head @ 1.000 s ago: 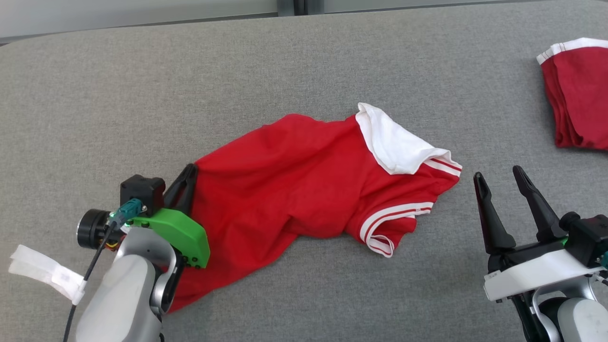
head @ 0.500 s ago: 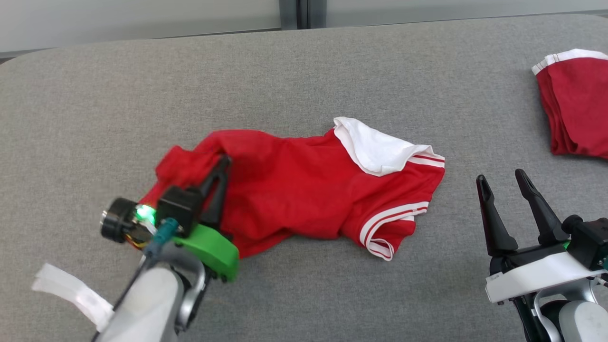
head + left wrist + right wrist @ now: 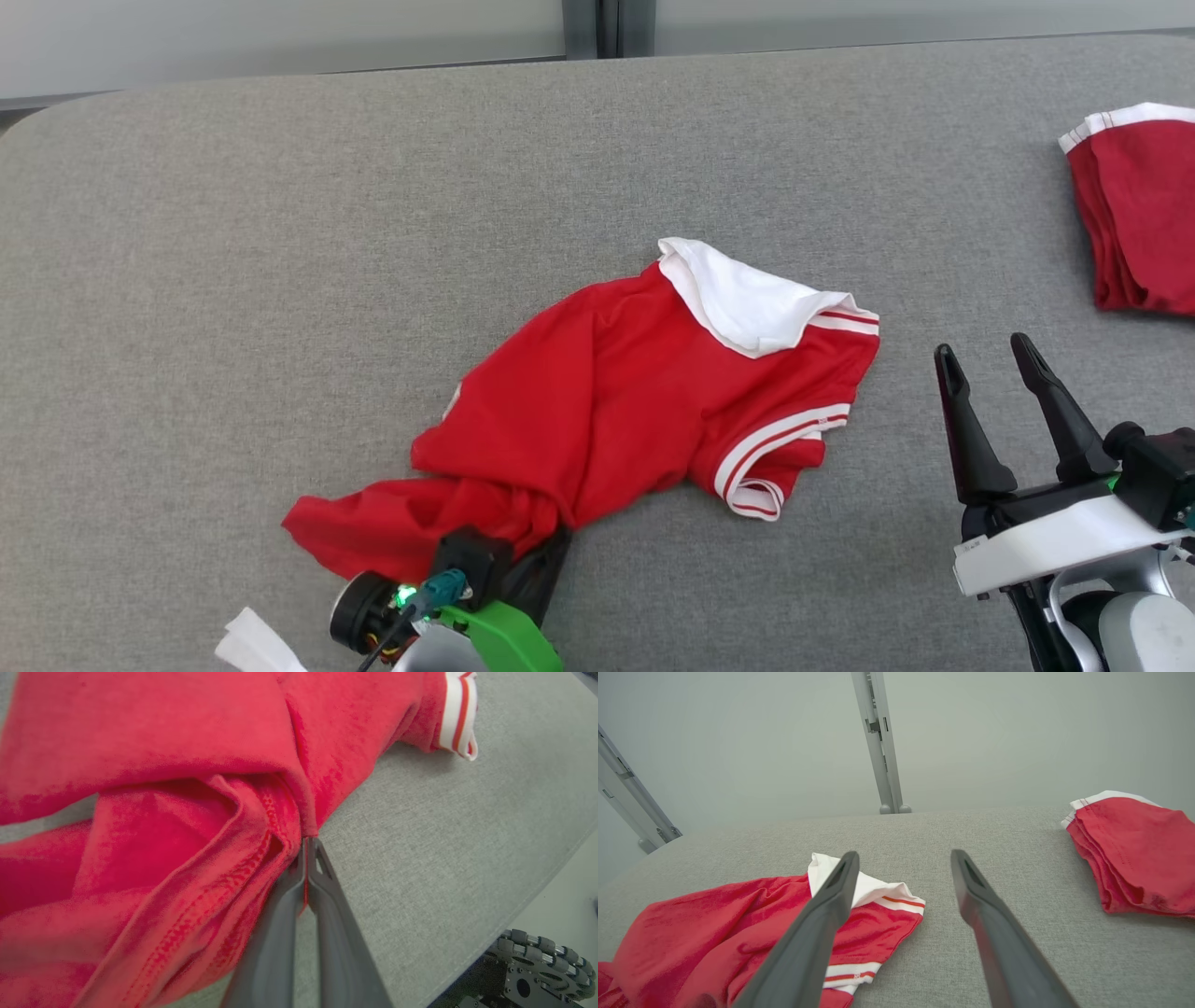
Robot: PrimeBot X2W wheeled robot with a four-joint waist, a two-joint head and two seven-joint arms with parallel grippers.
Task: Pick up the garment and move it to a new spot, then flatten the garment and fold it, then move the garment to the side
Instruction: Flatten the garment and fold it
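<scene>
Slanting near-left to far-right, red garment, hem clamped in left hand; right hand apart.

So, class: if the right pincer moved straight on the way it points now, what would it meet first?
The right pincer would probably meet the pale wall panels behind the grey table, though depth is unclear.
</scene>
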